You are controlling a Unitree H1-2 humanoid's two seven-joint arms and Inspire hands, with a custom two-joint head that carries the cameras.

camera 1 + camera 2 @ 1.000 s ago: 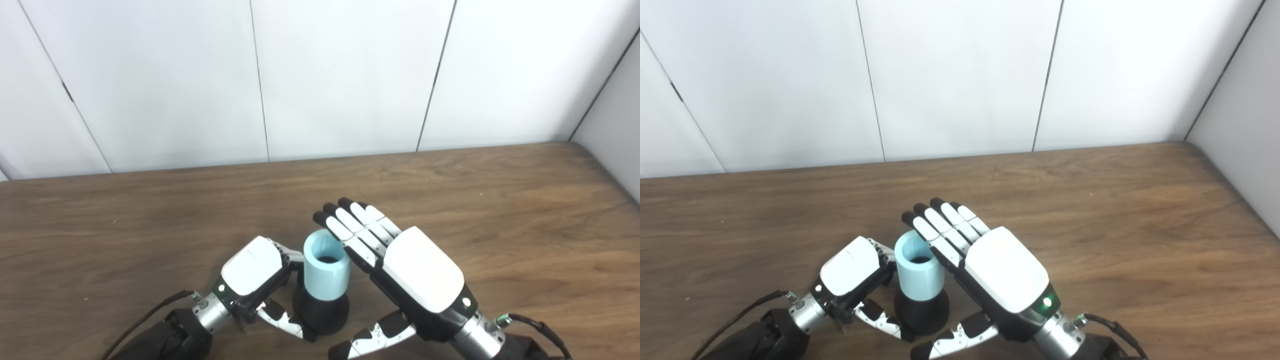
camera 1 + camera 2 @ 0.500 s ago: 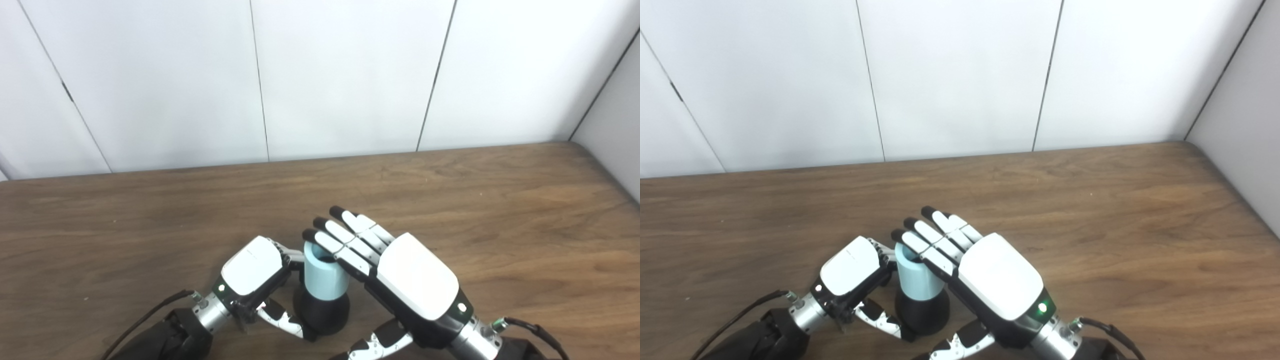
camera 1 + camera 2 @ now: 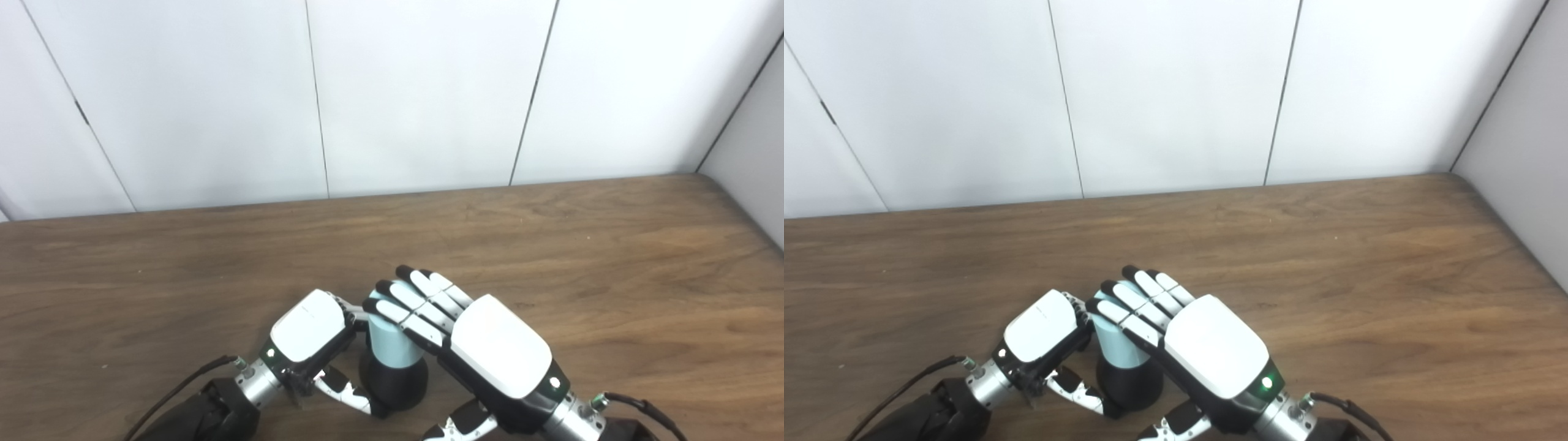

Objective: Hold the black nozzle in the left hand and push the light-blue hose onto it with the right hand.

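Left eye view: the left hand grips the black rounded nozzle; the light-blue cylindrical hose stands upright on the nozzle.

Right eye view: the right hand lies flat, fingers extended, holding nothing, atop the hose.

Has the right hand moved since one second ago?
Yes. The right hand has shifted left and down, judged against the black nozzle; its fingers now cover the top of the hose.
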